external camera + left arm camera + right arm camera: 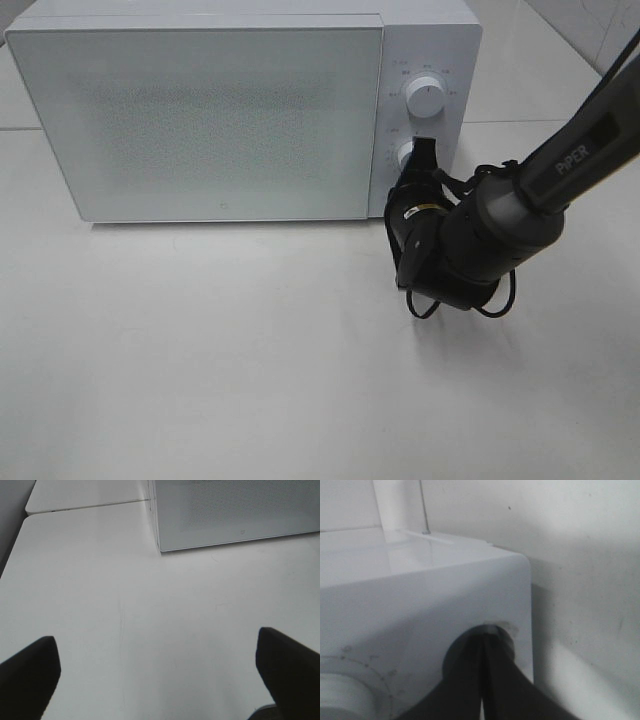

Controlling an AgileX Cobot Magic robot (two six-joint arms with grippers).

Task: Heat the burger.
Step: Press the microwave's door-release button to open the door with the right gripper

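Observation:
The burger is not in view in any frame. A white microwave stands at the back of the table with its door closed. My right gripper is shut, and its tips rest against the lower knob on the control panel. In the right wrist view the two dark fingers meet at that knob. My left gripper is open over bare table with nothing between its fingers, and it does not appear in the exterior high view.
The upper knob sits above the lower one, also seen in the right wrist view. The microwave's front left corner lies ahead of the left gripper. A seam between two white tabletops runs behind.

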